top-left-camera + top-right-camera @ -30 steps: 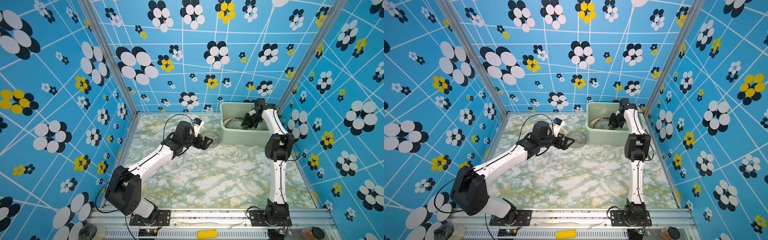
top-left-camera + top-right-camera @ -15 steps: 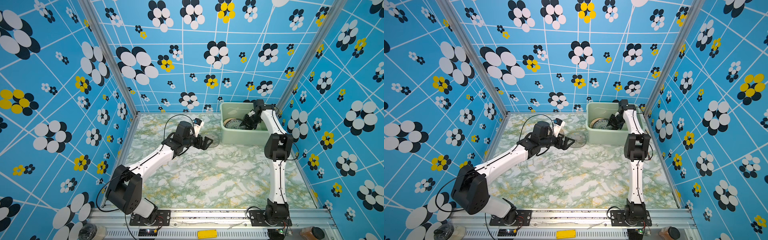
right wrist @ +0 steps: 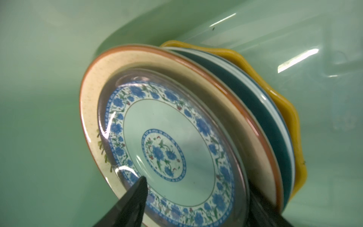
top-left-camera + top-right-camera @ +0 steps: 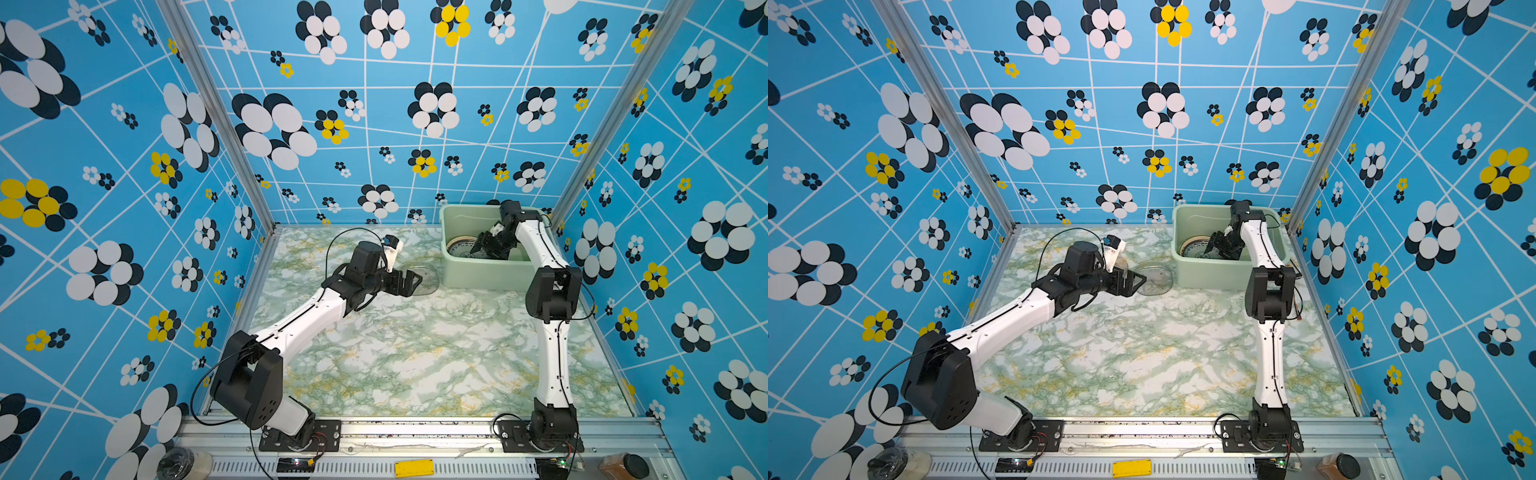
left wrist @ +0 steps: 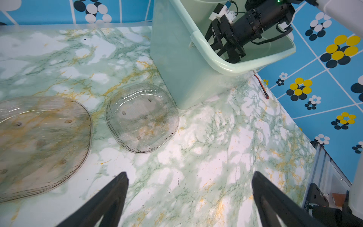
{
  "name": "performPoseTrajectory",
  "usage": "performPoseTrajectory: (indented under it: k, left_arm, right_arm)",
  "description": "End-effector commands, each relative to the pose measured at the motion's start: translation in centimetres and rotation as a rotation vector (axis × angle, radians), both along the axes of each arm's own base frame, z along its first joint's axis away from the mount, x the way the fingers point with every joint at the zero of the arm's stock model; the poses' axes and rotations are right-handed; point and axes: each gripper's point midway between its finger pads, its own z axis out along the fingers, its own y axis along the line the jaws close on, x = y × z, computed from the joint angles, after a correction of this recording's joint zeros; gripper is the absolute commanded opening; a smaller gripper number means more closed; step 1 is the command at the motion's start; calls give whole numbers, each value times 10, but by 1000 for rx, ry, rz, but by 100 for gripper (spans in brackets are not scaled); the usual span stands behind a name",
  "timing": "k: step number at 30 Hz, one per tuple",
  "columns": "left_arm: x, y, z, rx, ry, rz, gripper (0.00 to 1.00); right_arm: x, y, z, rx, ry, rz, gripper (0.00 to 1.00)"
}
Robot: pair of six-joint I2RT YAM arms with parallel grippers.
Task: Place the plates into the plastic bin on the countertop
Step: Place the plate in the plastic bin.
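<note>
The plastic bin stands at the countertop's back right corner. Inside it a stack of plates leans together: yellow scalloped, dark teal, cream with a red rim, and a blue-white patterned one under a clear glass plate. My right gripper is down in the bin, open over the top plate's edge. My left gripper hangs open over the countertop. Beyond it lie a small grey glass plate and a larger amber one.
A thin red-tipped wire lies between the bin and the right wall. The blue flowered walls close in the back and sides. A metal rail runs along the front, with a jar at its right end.
My right gripper's fingers have spread apart over the stack in the bin. The left arm and the two glass plates have not moved.
</note>
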Motion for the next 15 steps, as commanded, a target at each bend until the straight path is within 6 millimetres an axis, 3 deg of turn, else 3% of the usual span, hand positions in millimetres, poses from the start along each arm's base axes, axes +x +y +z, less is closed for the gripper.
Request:
performPoseTrajectory:
  k: [1,8,13,15]
  left_arm:
    - [15,29,32,-45,-17,151,99]
    - [17,76,64,-27,-130,291,99]
    - [15,120,78,-58,-144,461,99]
    - [10,145,88,-111,-169,559,99]
  right_arm:
    - [-10,-8,36,-66,-44,4,81]
    - [-11,-16,88,-120,-152,-17,85]
    - [-16,-10,144,-127,-282,-14,84]
    - [-25,-4,178,-134,-358,-5,83]
